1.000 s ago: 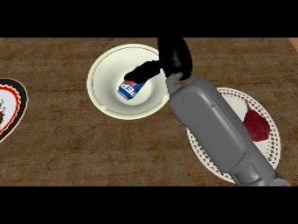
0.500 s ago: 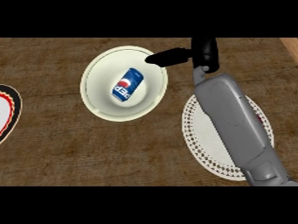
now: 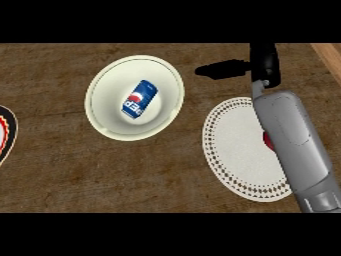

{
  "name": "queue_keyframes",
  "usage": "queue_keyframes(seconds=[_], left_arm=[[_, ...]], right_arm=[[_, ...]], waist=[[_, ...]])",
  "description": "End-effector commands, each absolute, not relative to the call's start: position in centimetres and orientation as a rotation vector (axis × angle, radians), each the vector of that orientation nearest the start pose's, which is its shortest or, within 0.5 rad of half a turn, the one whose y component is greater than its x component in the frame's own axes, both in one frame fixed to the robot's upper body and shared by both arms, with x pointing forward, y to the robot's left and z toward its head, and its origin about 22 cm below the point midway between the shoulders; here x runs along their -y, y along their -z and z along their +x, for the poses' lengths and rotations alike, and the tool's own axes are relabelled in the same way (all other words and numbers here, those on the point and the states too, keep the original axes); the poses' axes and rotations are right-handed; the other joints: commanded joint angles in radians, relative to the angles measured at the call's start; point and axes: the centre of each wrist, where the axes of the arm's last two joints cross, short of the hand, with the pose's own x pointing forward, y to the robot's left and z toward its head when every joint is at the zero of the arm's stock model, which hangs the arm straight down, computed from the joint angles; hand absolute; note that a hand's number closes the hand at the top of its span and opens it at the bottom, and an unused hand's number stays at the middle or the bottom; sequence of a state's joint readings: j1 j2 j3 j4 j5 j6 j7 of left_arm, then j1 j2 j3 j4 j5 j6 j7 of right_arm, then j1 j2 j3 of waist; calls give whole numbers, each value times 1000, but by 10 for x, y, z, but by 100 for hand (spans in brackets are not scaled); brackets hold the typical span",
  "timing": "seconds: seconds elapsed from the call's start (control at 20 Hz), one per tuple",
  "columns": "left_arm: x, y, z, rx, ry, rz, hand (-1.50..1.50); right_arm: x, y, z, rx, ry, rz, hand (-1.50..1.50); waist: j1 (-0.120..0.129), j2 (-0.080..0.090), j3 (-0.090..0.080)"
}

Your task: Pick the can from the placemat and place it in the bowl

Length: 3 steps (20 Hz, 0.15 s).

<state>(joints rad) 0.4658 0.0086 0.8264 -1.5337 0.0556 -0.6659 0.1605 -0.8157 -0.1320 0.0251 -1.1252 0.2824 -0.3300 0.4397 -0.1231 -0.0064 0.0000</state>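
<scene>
Can (image 3: 139,99) lies on its side in my cream bowl (image 3: 103,122); right hand (image 3: 264,62) hovers empty beside it, fingers relaxed.

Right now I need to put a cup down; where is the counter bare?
Bare wood lies between the bowl holding the can and the placemat, and in front of the bowl, beside the dark-rimmed plate. The right side is crowded: the right hand and forearm cross the placemat.
</scene>
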Motion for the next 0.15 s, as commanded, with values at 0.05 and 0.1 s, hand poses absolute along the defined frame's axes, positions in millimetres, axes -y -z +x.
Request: queue_keyframes(seconds=[0.05,0.1], left_arm=[[-400,6,126,1546,-173,49,0],[-402,6,123,1538,-182,57,0]], right_arm=[[181,-136,399,1546,-173,-395,-150],[190,-131,398,1529,-185,-393,-150]], waist=[[-44,-9,6],[-59,-13,7]])
